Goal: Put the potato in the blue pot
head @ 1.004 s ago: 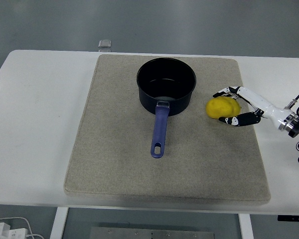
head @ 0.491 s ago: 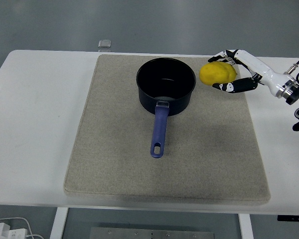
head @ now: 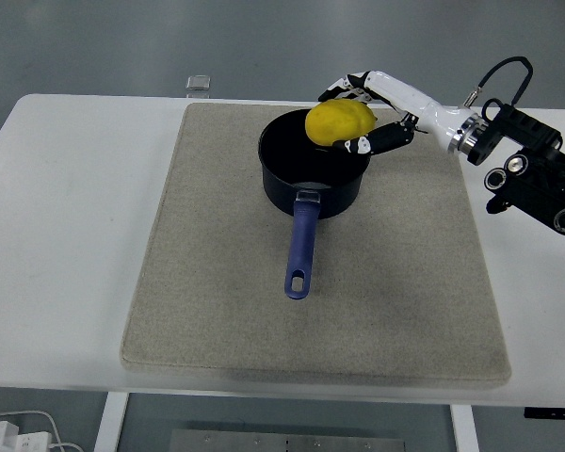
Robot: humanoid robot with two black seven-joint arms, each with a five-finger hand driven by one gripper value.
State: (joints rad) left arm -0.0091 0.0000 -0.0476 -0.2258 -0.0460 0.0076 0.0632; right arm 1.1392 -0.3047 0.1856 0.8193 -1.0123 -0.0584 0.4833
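A yellow potato [head: 338, 123] hangs in the air over the right rim of the blue pot [head: 313, 175]. My right hand [head: 362, 114] is shut on the potato, its white and black fingers wrapped around its far and near sides. The pot stands upright on the beige mat [head: 217, 282] near the table's back, its inside dark and its blue handle [head: 300, 247] pointing toward the near edge. My right arm reaches in from the right edge, raised above the mat. My left arm is out of view.
The mat covers most of the white table [head: 66, 235]. A small grey square object [head: 198, 84] lies at the table's far edge, behind the mat. White cables [head: 14, 431] lie on the floor at the lower left.
My right hand has lifted the potato off the mat and carried it left and back, from beside the pot to above the pot's right rim.
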